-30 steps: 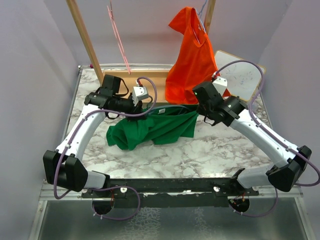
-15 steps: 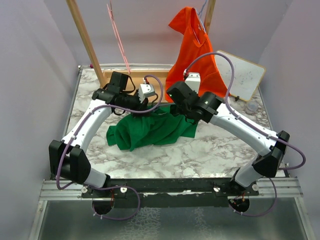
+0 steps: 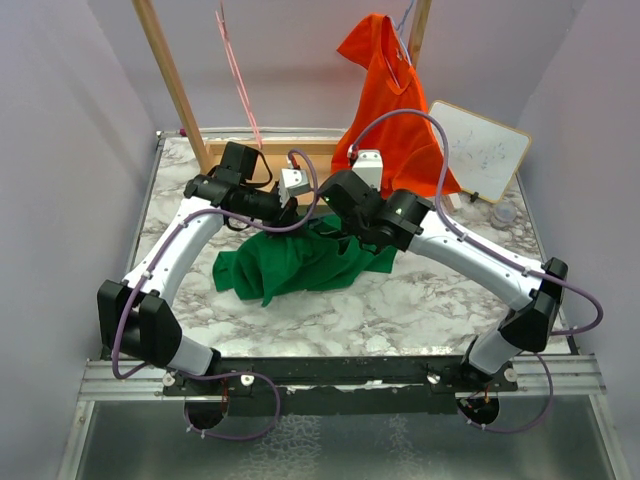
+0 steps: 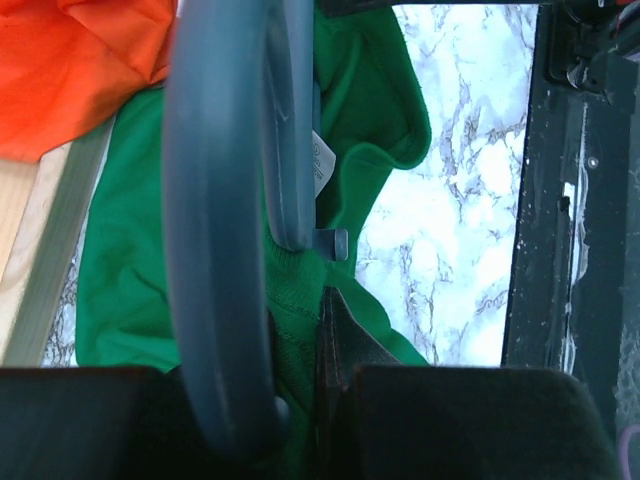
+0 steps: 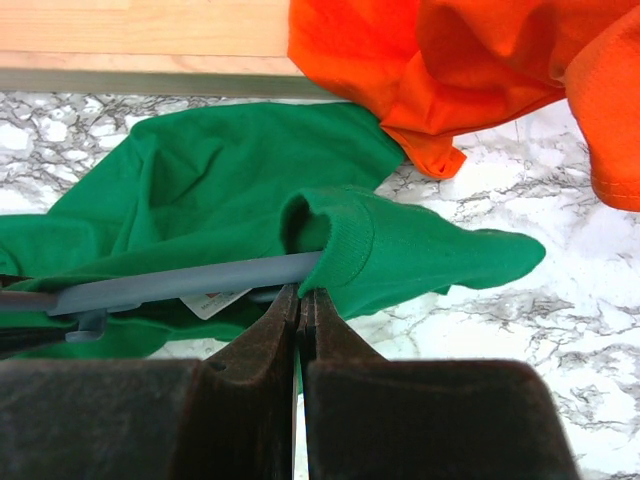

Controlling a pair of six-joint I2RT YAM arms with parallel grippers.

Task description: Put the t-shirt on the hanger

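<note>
I am clamping my left end effector [image 3: 298, 208] on the hanger [image 4: 215, 200] and my right end effector [image 5: 300, 310] on the collar of the t-shirt [image 5: 200, 180], judging that a slow, level pull over the hanger's arm suits best.

No text can be read anywhere. The small white neck label [image 4: 322, 160] inside the collar of the bright green cotton t-shirt [image 4: 130, 250] carries fine grey print, too small and blurred to make out. It lies just beside the slate blue-grey clothes hanger [image 4: 215, 200]. In the right wrist view the same label [image 5: 215, 301] peeks out below the hanger bar with faint reddish marks, also illegible. The white board in a pale wooden frame [image 3: 478, 150] bears only faint scribbles.
</note>
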